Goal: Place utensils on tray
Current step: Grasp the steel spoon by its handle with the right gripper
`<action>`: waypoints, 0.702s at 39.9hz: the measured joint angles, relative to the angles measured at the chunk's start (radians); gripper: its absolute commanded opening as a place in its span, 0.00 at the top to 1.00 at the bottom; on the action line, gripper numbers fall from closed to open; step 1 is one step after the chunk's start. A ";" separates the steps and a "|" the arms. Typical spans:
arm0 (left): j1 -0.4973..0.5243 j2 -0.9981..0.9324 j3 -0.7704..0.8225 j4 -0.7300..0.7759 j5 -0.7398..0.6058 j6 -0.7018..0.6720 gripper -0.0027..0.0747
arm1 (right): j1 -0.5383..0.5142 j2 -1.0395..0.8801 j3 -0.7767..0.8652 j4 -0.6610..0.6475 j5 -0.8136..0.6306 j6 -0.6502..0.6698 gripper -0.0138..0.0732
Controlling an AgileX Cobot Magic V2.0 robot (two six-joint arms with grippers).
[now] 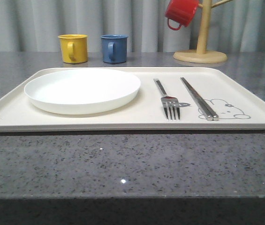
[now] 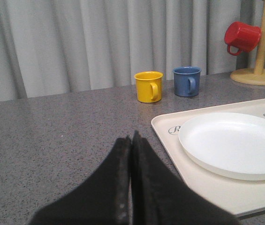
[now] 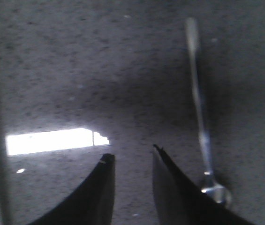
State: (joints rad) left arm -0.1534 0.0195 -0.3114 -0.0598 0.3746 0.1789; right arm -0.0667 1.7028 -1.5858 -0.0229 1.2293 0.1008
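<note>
The cream tray (image 1: 123, 125) lies on the grey table and carries a silver fork (image 1: 166, 99) and a pair of chopsticks (image 1: 198, 98) side by side on its right half, by the rabbit drawing. The silver spoon (image 3: 201, 122) lies on the bare table, just beside one finger of my right gripper (image 3: 132, 152). That gripper is open, with nothing between its fingers. My left gripper (image 2: 131, 138) is shut and empty over the table, just off the tray's (image 2: 198, 183) left edge.
A round white plate (image 1: 83, 89) fills the tray's left half. Behind the tray stand a yellow mug (image 1: 73, 48) and a blue mug (image 1: 114, 48). At the back right, a red mug (image 1: 181, 13) hangs on a wooden mug tree (image 1: 200, 51).
</note>
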 measured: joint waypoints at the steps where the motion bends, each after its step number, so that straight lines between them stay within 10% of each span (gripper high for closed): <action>1: 0.000 0.000 0.000 0.000 0.000 0.000 0.99 | -0.019 0.000 0.000 -0.002 0.000 -0.015 0.56; 28: 0.000 0.000 0.000 0.000 0.000 0.000 0.99 | -0.156 0.148 -0.002 -0.004 0.006 -0.110 0.56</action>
State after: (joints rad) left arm -0.1534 0.0195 -0.3114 -0.0598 0.3746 0.1789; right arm -0.2223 1.8512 -1.5873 -0.0267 1.2354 -0.0097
